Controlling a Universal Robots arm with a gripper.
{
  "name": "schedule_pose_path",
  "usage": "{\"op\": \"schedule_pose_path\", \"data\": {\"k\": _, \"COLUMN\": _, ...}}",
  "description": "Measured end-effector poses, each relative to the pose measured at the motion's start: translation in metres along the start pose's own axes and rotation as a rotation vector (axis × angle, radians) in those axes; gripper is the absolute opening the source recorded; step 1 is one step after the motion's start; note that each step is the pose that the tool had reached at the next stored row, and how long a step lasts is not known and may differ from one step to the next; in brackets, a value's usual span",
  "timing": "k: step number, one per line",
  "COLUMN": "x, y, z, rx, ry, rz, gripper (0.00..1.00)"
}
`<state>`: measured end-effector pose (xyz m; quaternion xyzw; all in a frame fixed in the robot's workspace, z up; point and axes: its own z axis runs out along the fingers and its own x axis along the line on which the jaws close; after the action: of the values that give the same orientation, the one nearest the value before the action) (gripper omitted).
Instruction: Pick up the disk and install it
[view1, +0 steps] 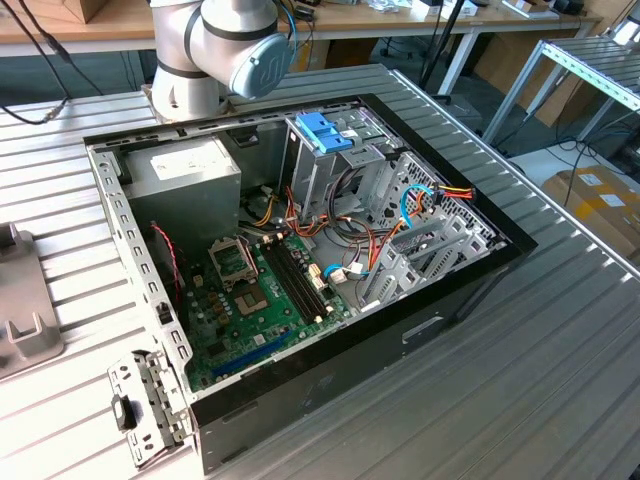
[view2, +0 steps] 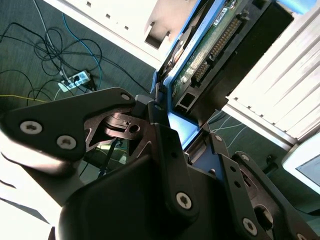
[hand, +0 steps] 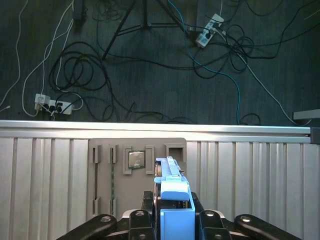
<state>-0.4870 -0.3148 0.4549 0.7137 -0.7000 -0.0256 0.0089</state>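
Disk (hand: 171, 190) is clamped edge-on in the closed gripper (hand: 172, 212) over the tray (hand: 102, 175); a firm, square hold should stop it slipping or tilting.

Disk (hand: 172, 187) in gripper (hand: 172, 205); over table (hand: 250, 175)

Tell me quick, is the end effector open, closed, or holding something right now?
End effector: closed, holding the disk on edge between its fingers, as both wrist views show.
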Motion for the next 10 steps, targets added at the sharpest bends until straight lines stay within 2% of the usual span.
{"op": "schedule_pose_path", "data": {"k": 10, "x": -0.0002, "y": 0.0004, "z": -0.0082, "rx": -0.0001, "ry": 0.0000, "rz": 0.000, "gripper": 0.37}}
